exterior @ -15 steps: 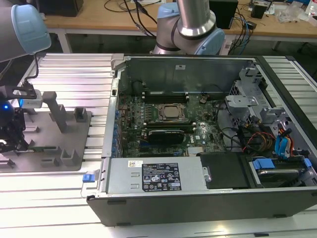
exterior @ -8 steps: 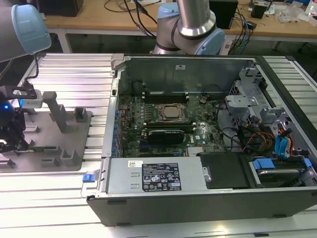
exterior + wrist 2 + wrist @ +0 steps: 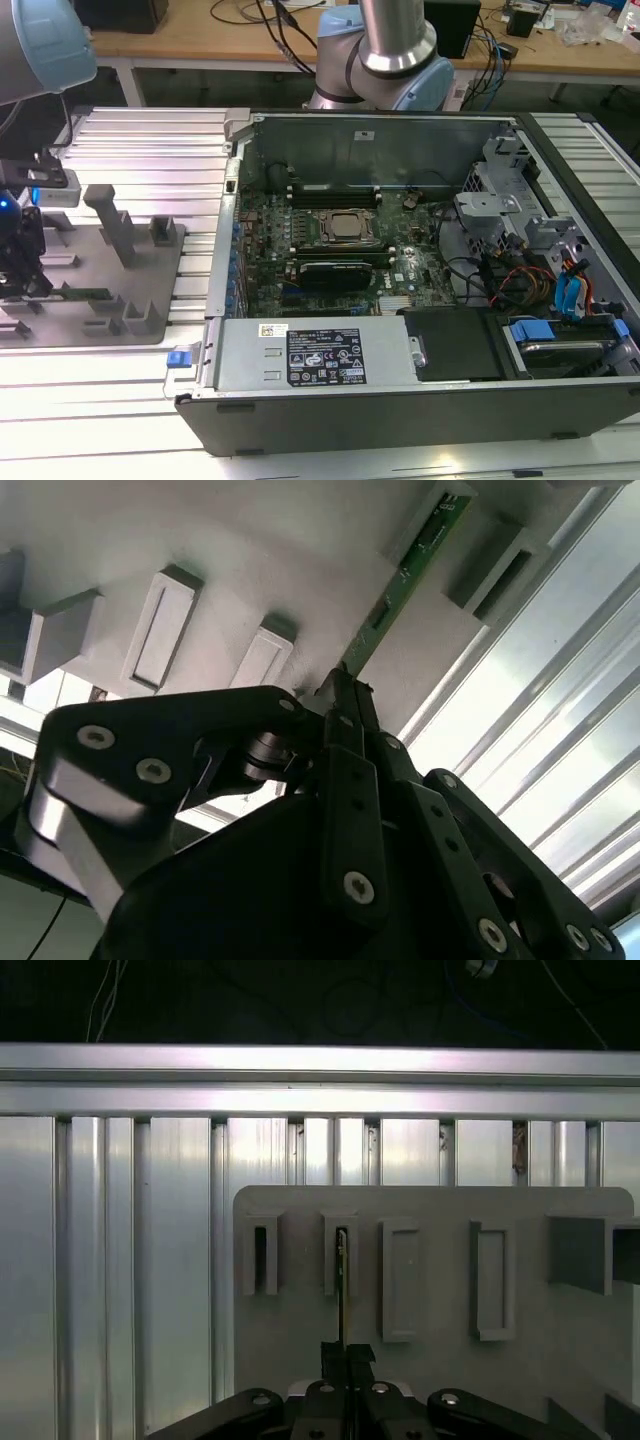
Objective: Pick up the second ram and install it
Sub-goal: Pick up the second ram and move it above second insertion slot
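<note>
At the grey fixture plate | tool clamped on the second ram (stick on edge)

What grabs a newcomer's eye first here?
The open computer case with its bare motherboard dominates the exterior view's middle. In both wrist views the gripper pinches near the middle of the second ram, a thin green stick, at the grey fixture plate on the exterior view's left.

Holder plate with second ram, exterior view's left of computer case.
</note>
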`<state>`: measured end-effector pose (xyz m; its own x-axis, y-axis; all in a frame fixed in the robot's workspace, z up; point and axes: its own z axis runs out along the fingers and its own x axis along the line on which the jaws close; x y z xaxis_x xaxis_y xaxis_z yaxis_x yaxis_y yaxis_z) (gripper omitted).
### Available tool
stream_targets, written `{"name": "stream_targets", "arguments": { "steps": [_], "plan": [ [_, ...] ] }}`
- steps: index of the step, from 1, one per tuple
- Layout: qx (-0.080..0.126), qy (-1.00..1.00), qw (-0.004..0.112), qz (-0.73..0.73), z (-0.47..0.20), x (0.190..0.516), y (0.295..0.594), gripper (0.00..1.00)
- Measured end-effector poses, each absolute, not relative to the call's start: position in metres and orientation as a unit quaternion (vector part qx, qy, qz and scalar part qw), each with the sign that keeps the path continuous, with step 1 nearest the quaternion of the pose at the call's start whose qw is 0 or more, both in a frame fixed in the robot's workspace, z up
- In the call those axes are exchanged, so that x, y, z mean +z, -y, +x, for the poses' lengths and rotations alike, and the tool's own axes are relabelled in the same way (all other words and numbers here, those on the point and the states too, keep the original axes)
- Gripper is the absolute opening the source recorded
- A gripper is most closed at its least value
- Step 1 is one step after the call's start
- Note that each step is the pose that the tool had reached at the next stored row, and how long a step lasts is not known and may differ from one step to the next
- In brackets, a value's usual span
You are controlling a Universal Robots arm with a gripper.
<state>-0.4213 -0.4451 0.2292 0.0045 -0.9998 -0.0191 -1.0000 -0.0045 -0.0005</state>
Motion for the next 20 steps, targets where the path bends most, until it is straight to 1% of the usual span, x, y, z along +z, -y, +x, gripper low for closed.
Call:
{"name": "stream_targets", "arguments": {
  "steps": [20],
  "plan": [
    [0.007, -0.706, 0.007, -0.709, -0.421, 0.286, 0.445, 0.09]
  ]
}}
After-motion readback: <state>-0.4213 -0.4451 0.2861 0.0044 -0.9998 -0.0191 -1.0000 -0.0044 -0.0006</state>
